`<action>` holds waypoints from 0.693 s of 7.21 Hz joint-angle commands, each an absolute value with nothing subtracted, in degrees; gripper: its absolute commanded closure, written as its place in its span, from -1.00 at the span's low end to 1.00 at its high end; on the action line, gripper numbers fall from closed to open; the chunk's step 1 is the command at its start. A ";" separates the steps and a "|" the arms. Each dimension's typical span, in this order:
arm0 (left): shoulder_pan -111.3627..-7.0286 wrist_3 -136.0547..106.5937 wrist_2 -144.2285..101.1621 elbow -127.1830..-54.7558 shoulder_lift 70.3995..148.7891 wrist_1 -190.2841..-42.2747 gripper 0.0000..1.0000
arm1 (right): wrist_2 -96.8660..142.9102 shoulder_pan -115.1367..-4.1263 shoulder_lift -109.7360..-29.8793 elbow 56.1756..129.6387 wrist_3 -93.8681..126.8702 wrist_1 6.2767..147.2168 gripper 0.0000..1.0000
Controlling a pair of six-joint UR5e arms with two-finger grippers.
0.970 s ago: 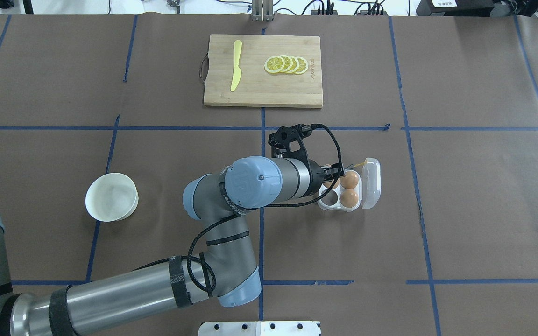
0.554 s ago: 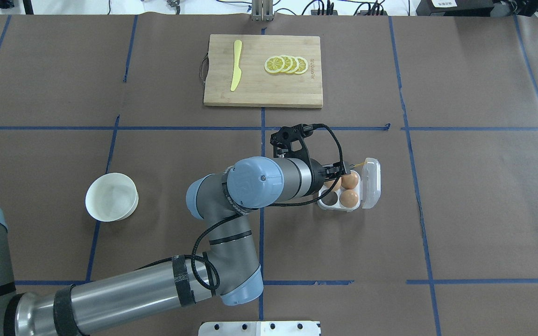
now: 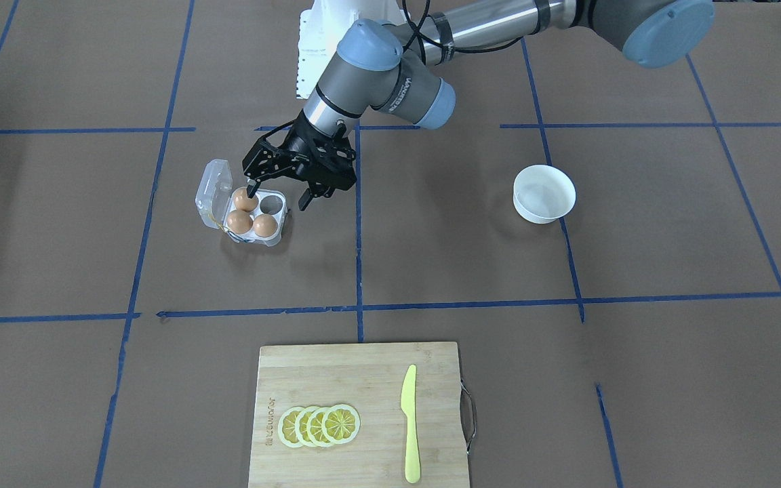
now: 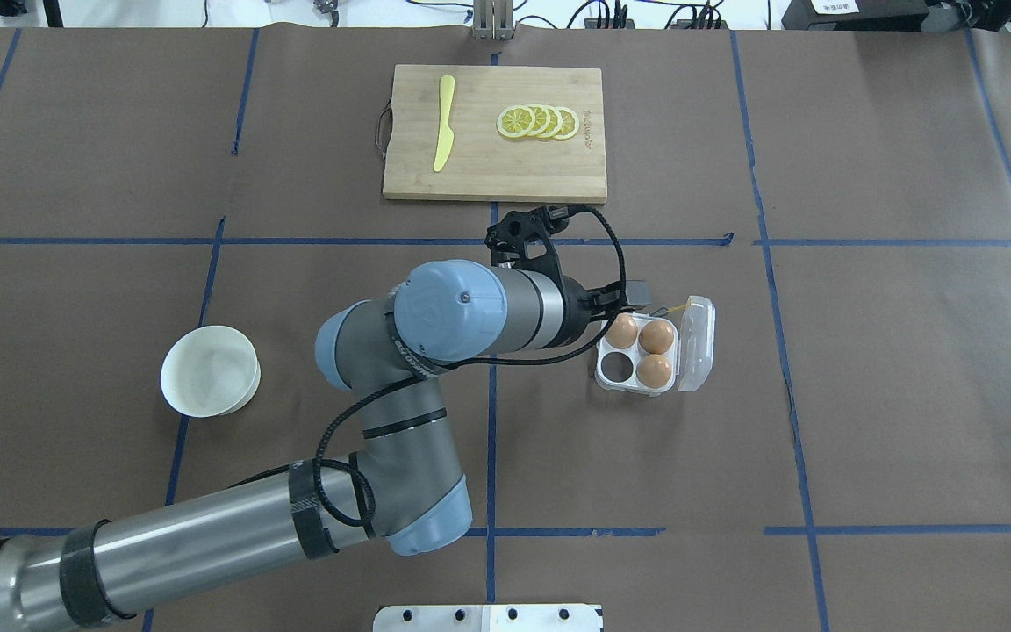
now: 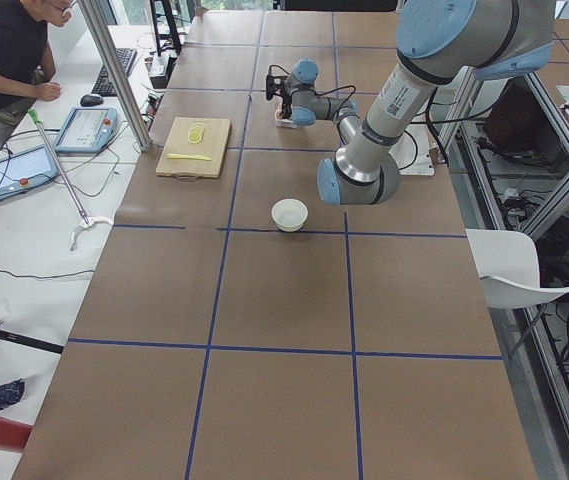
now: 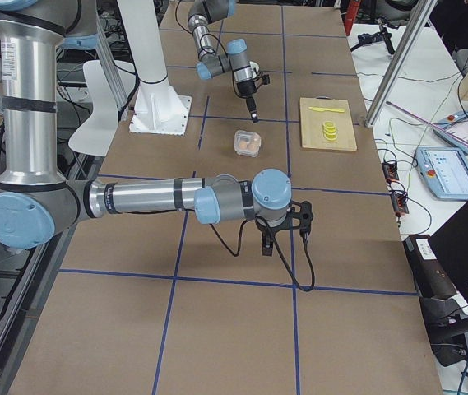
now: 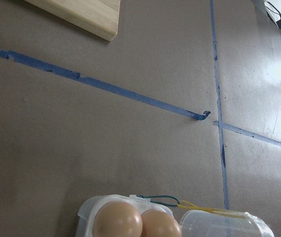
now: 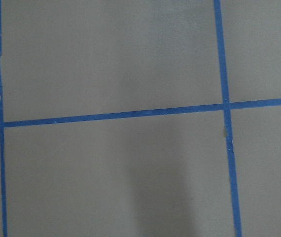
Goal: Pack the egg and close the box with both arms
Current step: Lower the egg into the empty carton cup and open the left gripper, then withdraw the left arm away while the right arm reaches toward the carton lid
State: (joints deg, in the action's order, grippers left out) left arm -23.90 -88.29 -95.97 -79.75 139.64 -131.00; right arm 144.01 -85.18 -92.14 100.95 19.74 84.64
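The clear box (image 4: 604,379) lies open, its lid (image 4: 697,344) folded to the right. Three tan eggs fill three cups; the egg (image 4: 620,331) in the far-left cup sits free, also seen from the front (image 3: 265,225). The near-left cup (image 4: 618,369) is empty. My left gripper (image 3: 277,193) is open and empty, raised just beside the box on its left; the wrist mostly hides it from overhead (image 4: 615,303). The left wrist view shows two eggs (image 7: 118,220) at its bottom edge. My right gripper (image 6: 264,243) hangs over bare table far from the box; it is open.
A white bowl (image 4: 210,369) stands to the left. A wooden cutting board (image 4: 488,171) at the far middle holds lemon slices (image 4: 538,121) and a yellow knife (image 4: 443,123). Blue tape lines cross the brown table cover. A person sits at the far end (image 5: 9,50).
My left gripper has opened wider beside the box. The egg in the far-left cup, half hidden under the fingers before, now shows free.
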 commanded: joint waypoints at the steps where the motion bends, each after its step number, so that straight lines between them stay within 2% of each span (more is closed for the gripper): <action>1: -27.84 -87.81 -102.28 -94.40 131.70 -118.39 -0.99 | 143.00 -75.55 -88.53 105.72 34.39 82.98 -0.99; 2: -30.12 -85.45 -103.87 -99.44 130.18 -109.95 -0.99 | 140.30 -70.63 -88.33 105.73 42.20 76.18 -0.95; 3: -32.23 -81.78 -104.06 -103.23 128.77 -105.43 -1.00 | 135.84 -65.62 -88.24 105.82 51.93 68.28 -0.55; 4: -34.95 -80.69 -104.15 -105.97 125.98 -103.82 -1.00 | 133.36 -60.35 -88.42 105.56 59.43 60.81 0.32; 5: -38.55 -80.34 -104.32 -107.74 123.34 -103.19 -1.00 | 131.68 -55.86 -88.77 105.64 60.55 59.08 0.99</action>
State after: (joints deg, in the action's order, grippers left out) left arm -34.75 -81.41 -104.05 -104.91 126.39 -105.03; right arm 134.33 -61.67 -88.51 105.61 55.87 63.87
